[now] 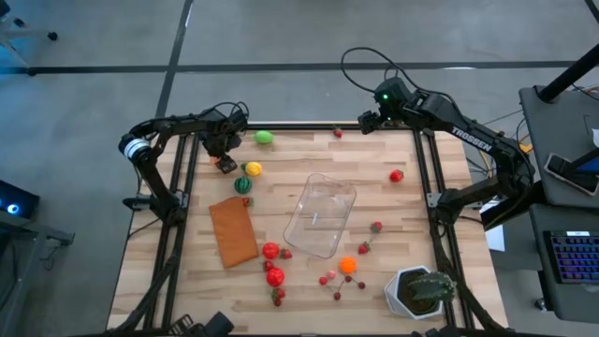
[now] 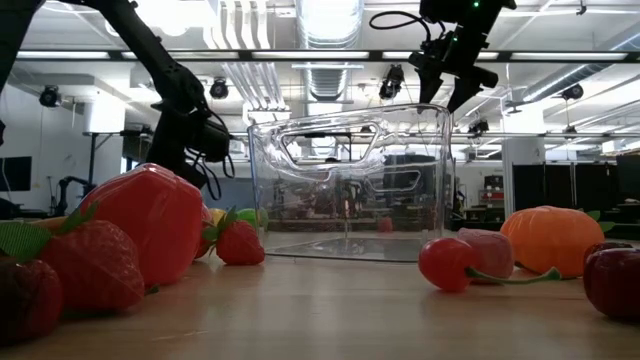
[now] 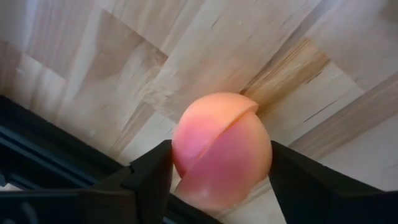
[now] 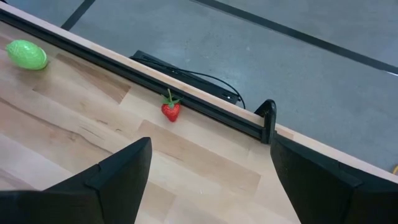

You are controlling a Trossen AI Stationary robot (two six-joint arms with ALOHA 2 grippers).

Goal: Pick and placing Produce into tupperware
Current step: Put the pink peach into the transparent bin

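From above, the left pincer (image 1: 225, 161) sits in the upper left of the table (image 1: 412, 201), and only a small orange-pink spot shows between its tips. The left wrist view makes it plain: the fingers (image 3: 146, 180) are clamped on a peach (image 3: 222, 152), pink and orange with a seam down its side, held above the bare wood.

The right pincer (image 1: 367, 122) is at the upper edge of the table, right of centre. Its wrist view shows the fingers (image 4: 121, 171) spread wide apart with nothing between them, a small strawberry (image 4: 171, 110) by the table's rail and a green lime (image 4: 27, 54) in the upper left corner.

The clear container (image 1: 321, 215) stands in the middle of the frame from above, tilted on the diagonal. The low view shows its see-through walls (image 2: 345, 180), with nothing visible inside. Red, orange and pink fruits lie around it, mostly below it in the high view, including an orange one (image 1: 347, 265) and a red tomato (image 1: 274, 277).
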